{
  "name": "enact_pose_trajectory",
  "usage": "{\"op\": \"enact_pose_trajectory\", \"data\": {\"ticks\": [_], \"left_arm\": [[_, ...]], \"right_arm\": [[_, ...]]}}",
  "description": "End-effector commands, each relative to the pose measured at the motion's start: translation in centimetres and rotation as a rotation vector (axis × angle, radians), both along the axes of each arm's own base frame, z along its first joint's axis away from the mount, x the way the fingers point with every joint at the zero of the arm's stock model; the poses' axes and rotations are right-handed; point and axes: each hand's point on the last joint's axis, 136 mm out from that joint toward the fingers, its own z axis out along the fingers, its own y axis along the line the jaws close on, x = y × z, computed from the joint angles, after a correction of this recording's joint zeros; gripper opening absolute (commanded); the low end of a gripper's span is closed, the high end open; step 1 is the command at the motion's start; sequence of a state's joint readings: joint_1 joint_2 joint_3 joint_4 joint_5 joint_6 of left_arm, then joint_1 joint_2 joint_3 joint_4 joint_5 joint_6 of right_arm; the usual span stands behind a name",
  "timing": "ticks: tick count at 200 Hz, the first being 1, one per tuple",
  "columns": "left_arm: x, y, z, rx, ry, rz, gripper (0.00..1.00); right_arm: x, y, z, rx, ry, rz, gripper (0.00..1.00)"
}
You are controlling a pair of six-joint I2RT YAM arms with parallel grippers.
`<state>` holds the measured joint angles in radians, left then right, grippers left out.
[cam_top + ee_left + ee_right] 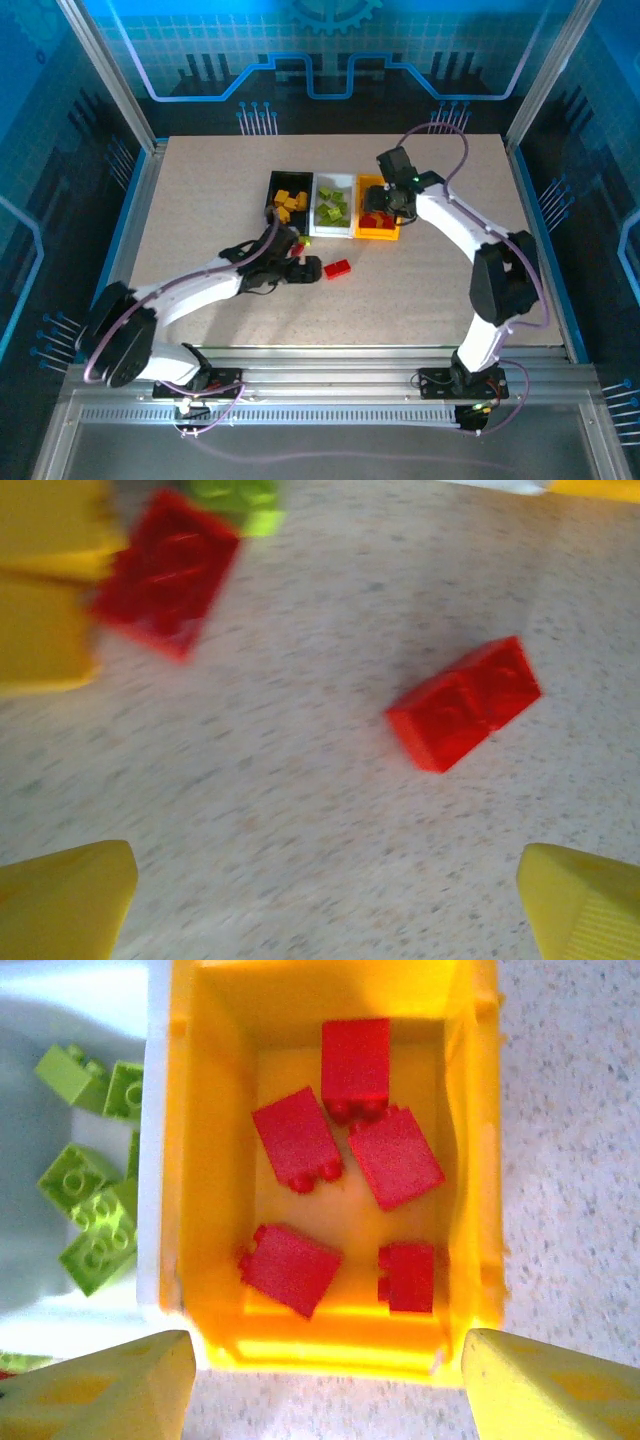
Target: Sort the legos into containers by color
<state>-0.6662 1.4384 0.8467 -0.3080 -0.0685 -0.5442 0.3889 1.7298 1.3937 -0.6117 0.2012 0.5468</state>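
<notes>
Left claw [325,905], wide open, empty, near a red brick [465,702] on the table [290,810]; right claw [325,1385], wide open, empty, above the yellow bin [320,1350].

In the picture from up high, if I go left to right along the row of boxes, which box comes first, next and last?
Black bin with yellow bricks → white bin with green bricks → yellow bin with red bricks.

No readable text, label, brand or number appears on anything
</notes>
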Motion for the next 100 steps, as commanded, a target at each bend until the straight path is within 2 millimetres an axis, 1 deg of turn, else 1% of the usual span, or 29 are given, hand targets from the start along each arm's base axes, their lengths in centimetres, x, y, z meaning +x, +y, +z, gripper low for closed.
{"op": "enact_pose_trajectory", "data": {"ticks": [1, 26, 46, 75, 91, 100], "left_arm": [[0.2, -2.7, -0.8, 0.092, 0.008, -0.189, 0.99], [1.1, -4.5, -2.8, 0.161, 0.02, -0.285, 0.99], [2.0, -5.1, -4.4, 0.224, 0.011, -0.312, 0.98], [3.2, -5.7, -5.9, 0.312, -0.019, -0.321, 0.94], [3.6, -6.0, -6.4, 0.321, -0.024, -0.321, 0.9], [3.6, -6.0, -6.6, 0.324, -0.021, -0.323, 0.86]], "right_arm": [[-1.7, -0.2, 0.0, 0.05, 0.0, -0.015, 0.72], [-3.2, -1.0, -0.2, 0.058, 0.001, -0.02, 0.72], [-3.8, -1.5, -0.1, 0.063, -0.003, -0.029, 0.73], [-4.2, -2.0, 0.2, 0.07, -0.015, -0.04, 0.73], [-4.2, -2.4, 0.5, 0.069, -0.022, -0.047, 0.73], [-4.1, -2.5, 0.7, 0.07, -0.028, -0.05, 0.73]]}}
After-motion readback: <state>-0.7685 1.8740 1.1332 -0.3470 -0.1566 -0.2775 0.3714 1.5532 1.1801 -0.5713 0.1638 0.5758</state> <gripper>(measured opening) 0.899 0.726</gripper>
